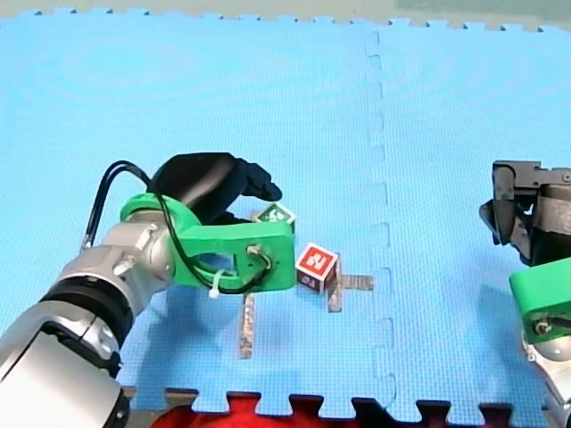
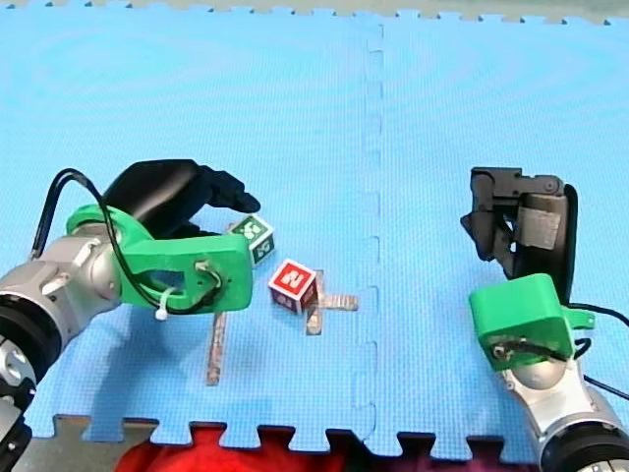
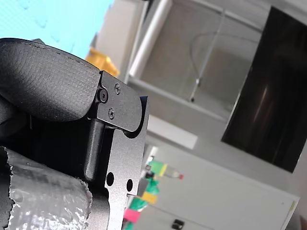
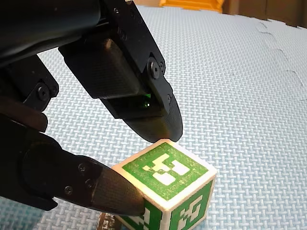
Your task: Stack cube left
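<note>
From the head you see just the top corner of the green cube (image 1: 275, 215). The left hand (image 1: 210, 183), closed on it, and the green wrist bracket (image 1: 277, 267) cover the rest. The second wrist view's lower edge cuts off the cube's base. The bracket hides one end of a tape strip (image 1: 246, 328). The first head view's right edge crops the right hand (image 1: 525, 212).

Black hand (image 3: 62, 124) (with grey tape (image 3: 43, 201))

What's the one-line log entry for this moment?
left hand pinching green cube | red cube beside it, unstacked | right hand holds nothing, right side
</note>
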